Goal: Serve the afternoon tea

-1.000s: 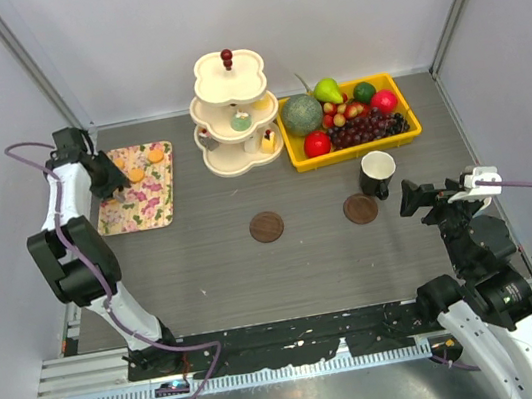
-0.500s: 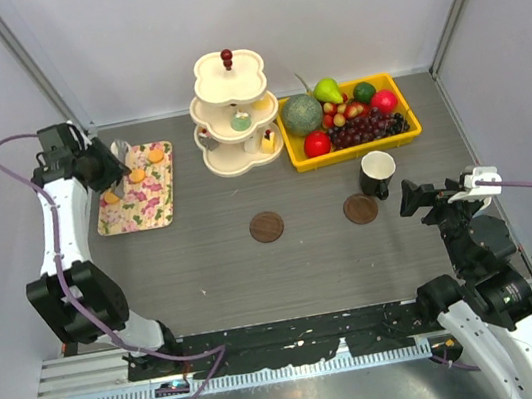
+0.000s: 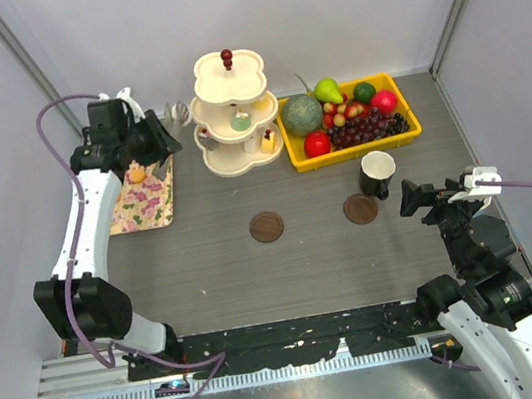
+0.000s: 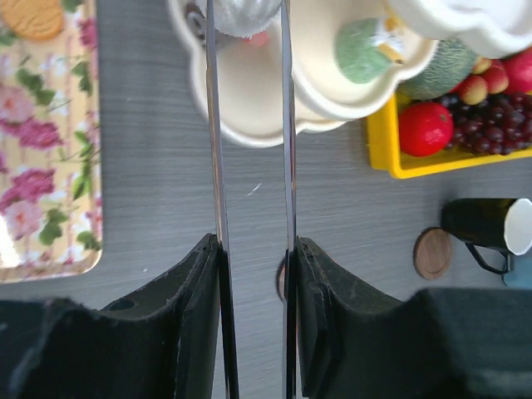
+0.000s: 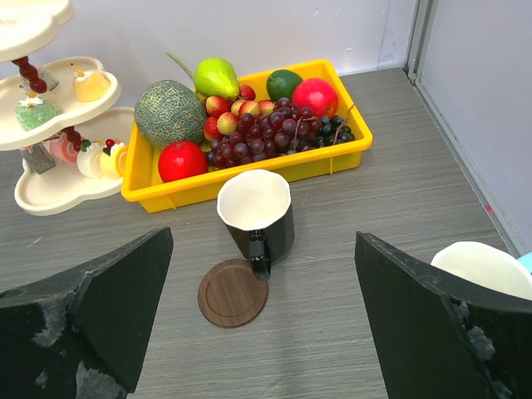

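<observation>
My left gripper [image 3: 163, 135] is shut on metal tongs [image 4: 218, 125], whose two blades reach over the cream tiered stand [image 3: 235, 113]. The tongs' silvery rounded end [image 4: 241, 10] sits at the top edge of the left wrist view. The stand holds a green piece [image 3: 240, 120] and a yellow wedge [image 3: 267, 142]. An orange tart [image 3: 135, 172] lies on the flowered tray [image 3: 150, 203]. My right gripper [image 5: 259, 249] is open wide, facing the black mug [image 5: 256, 212]. The white-and-blue mug [image 5: 482, 266] is beside its right finger.
A yellow tray of fruit [image 3: 407, 132] stands right of the stand. Two round wooden coasters lie mid-table, one [image 3: 266, 227] in the middle and one [image 3: 360, 209] touching the black mug [image 3: 377, 174]. Grey walls close in the back and sides.
My left arm has swung from over the flowered tray to the right, bringing the tongs up to the tiered stand. The right arm has not moved.
</observation>
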Robot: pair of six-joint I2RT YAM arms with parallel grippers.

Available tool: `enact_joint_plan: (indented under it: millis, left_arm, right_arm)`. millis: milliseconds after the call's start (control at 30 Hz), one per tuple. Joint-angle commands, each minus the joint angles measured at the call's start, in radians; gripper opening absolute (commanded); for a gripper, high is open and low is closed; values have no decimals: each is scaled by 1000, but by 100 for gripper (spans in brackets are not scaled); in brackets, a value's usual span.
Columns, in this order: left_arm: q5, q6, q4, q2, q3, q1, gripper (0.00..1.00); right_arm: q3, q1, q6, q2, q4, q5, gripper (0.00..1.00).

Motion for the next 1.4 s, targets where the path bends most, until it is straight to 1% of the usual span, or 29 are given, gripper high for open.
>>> enact_joint_plan:
  millis: [0,167,333,533,700,800,1067,1200,1367]
  left_arm:
    - [21,-9,91,40,89,-65,32]
    - [17,-17,78,127,161,-119,33]
    - [20,-26,69,190,207,-149,33]
    - [0,-19,54,227,224,-174,34]
    - [-12,-5,51,245,218,-175,40]
    - [-15,0,46,256,219,-175,48]
    - [-40,6,57,244,210,-175,61]
    - [-48,8,68,209,195,-175,61]
    - [-74,26,51,138,152,-175,59]
  right_arm:
    - [4,4,-6,-2,40,10,98]
    - [4,4,-6,-5,37,16,98]
    - [4,2,-6,-2,37,19,98]
    - [4,4,-9,0,35,25,98]
    - [4,4,-9,1,35,22,98]
    - [4,2,-9,1,35,22,98]
    - [4,4,-9,3,35,22,98]
    - [4,4,-9,3,35,20,98]
    - [4,4,-9,1,35,20,98]
